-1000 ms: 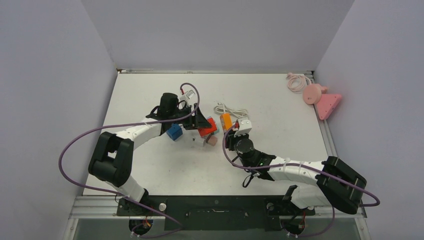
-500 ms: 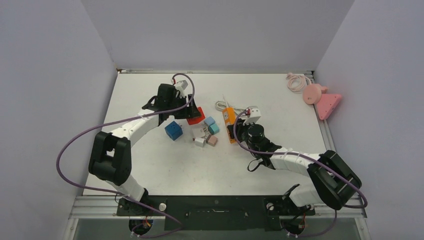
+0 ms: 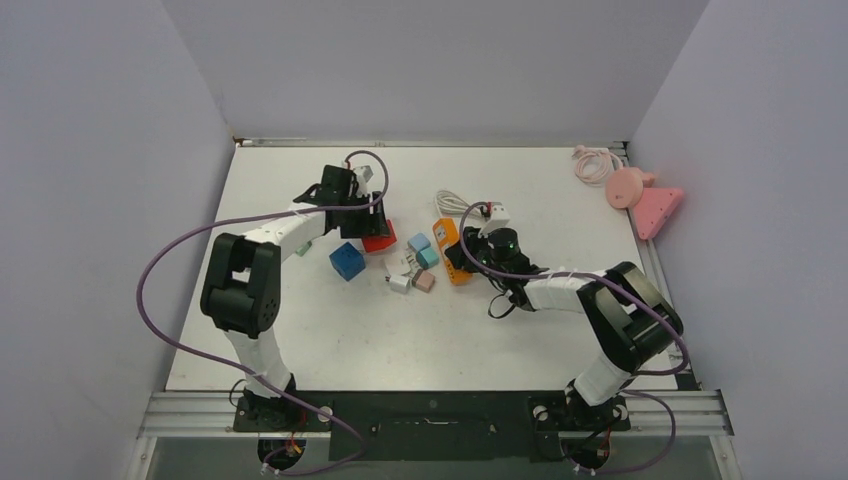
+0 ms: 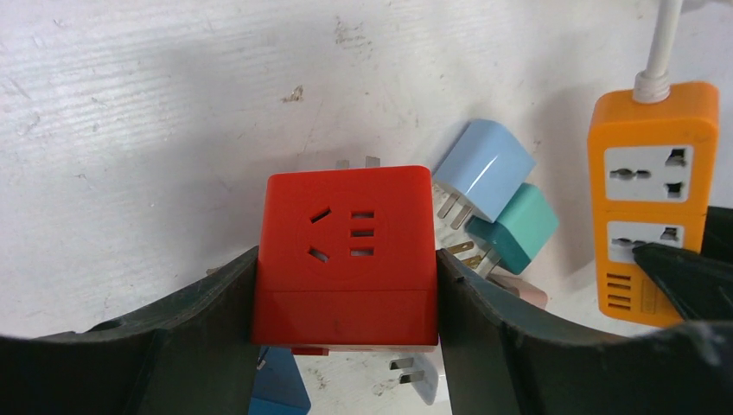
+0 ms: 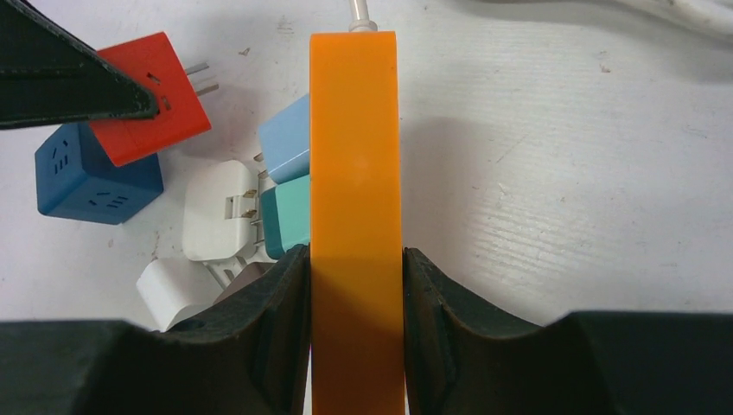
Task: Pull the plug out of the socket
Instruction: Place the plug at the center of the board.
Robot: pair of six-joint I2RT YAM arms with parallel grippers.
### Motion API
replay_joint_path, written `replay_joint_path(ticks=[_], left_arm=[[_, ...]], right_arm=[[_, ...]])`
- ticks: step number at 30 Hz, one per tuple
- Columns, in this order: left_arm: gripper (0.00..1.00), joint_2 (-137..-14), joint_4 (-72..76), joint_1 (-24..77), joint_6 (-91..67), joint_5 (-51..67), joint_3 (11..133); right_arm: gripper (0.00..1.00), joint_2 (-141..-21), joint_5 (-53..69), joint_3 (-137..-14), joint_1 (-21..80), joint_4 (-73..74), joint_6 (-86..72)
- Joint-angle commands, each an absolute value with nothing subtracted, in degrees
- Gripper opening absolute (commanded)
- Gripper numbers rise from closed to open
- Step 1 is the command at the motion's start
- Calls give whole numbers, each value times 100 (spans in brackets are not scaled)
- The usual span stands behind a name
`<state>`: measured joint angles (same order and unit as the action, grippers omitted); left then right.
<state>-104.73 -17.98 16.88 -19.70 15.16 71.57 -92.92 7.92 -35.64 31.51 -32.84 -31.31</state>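
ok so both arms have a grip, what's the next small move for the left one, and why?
Probably lower the red plug onto the table and open the left gripper. The plug's prongs are out in the open, and both sockets on the orange power strip, clamped by the right gripper, look empty, so the pull seems done.

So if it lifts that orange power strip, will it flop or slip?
Probably stiff: the orange power strip looks like a rigid plastic bar. Its smooth sides might slip in the right gripper. The white cord would likely trail and tug.
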Motion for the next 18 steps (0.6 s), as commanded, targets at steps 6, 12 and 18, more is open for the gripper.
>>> replay_joint_path(ticks=[6,12,18], left_arm=[[11,-10733,-1996,1687,-1730,1482,7618],[24,-10892,-2082,1687,-1713,1516,7673],[38,-10916,-2092,1688,-1723,1553,7693]], right_arm=[[13,-9699,798,-4070,2881,-3095,-3337],[21,-9912,816,-4138,2831,-3035,-3329],[38,-9940,805,-4068,2830,-3129,-3240]])
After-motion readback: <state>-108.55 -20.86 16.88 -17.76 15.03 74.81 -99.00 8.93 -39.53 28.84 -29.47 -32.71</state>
